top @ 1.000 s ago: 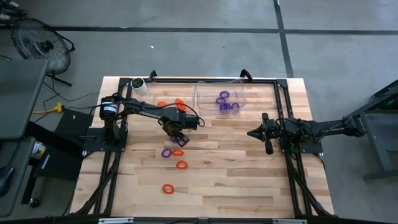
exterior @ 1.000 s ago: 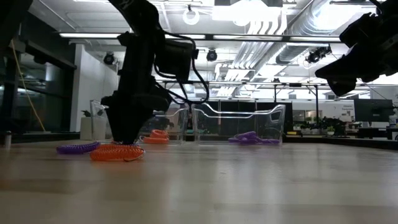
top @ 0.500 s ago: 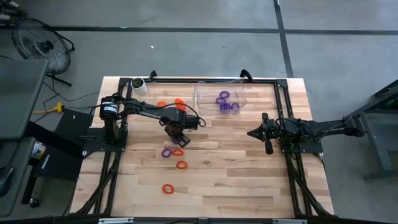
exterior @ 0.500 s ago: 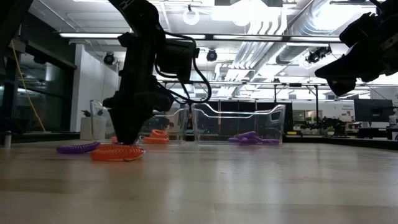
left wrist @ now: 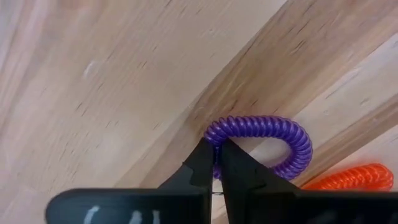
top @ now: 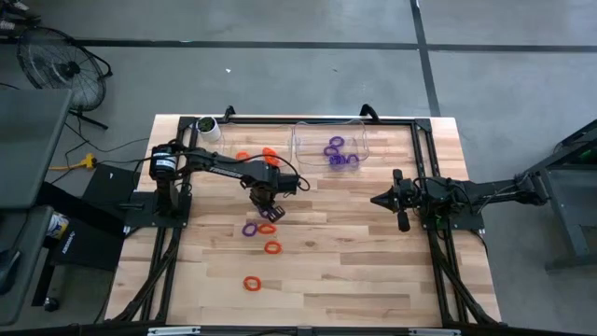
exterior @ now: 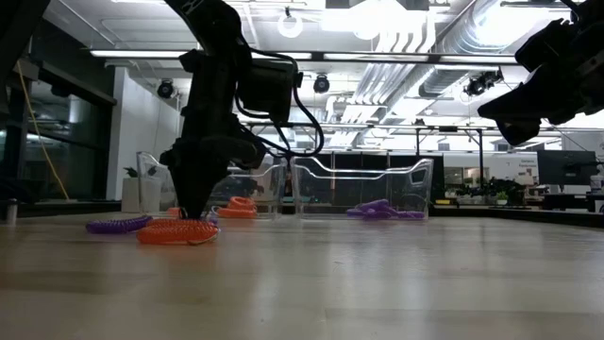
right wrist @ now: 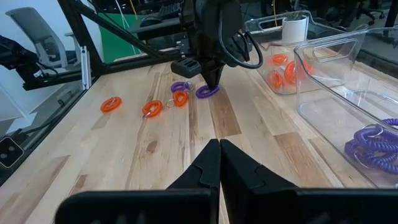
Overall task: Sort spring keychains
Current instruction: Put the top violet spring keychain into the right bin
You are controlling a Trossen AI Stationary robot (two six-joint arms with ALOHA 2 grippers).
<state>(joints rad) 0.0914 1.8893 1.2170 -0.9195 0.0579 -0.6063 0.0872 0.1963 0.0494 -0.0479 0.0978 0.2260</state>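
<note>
The left gripper (left wrist: 214,163) is closing: its two dark fingers, spread wide a second ago, are now pinching together on the near edge of a purple coiled spring keychain ring (left wrist: 264,140) lying on the wooden table. In the high view the left gripper (top: 265,207) is sitting in the same place as before, and in the low view the dark wrist (exterior: 209,151) above the jaws is staying still.
</note>
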